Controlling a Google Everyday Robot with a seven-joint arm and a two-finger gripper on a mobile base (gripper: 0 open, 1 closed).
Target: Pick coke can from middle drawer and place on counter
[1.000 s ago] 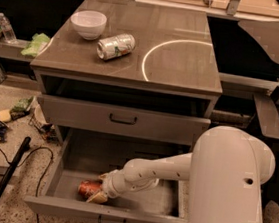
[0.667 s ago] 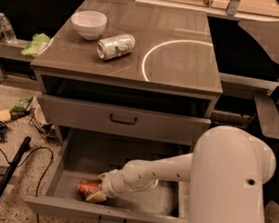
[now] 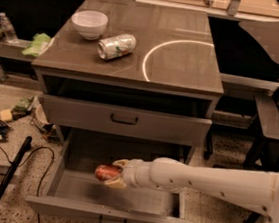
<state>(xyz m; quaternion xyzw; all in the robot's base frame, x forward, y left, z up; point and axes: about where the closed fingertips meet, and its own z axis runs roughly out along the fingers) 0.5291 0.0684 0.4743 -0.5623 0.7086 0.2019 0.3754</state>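
Observation:
The coke can [image 3: 105, 172] is red and lies sideways between my gripper's [image 3: 112, 173] fingers [image 3: 116, 183], held up above the floor of the open middle drawer [image 3: 112, 217]. My white arm reaches in from the right. The gripper is shut on the can. The counter [image 3: 184, 71] is the glossy grey-brown cabinet top with a white arc, above and behind the gripper.
A white bowl [image 3: 89, 23] and a silver-and-green can [image 3: 116, 46] lying on its side sit on the counter's left half. A shallower shut drawer front [image 3: 124, 119] is just above the open drawer. A black cable and litter lie on the floor at left.
The gripper has lifted the coke can off the drawer floor and raised it towards the drawer's opening. The arm has swung higher.

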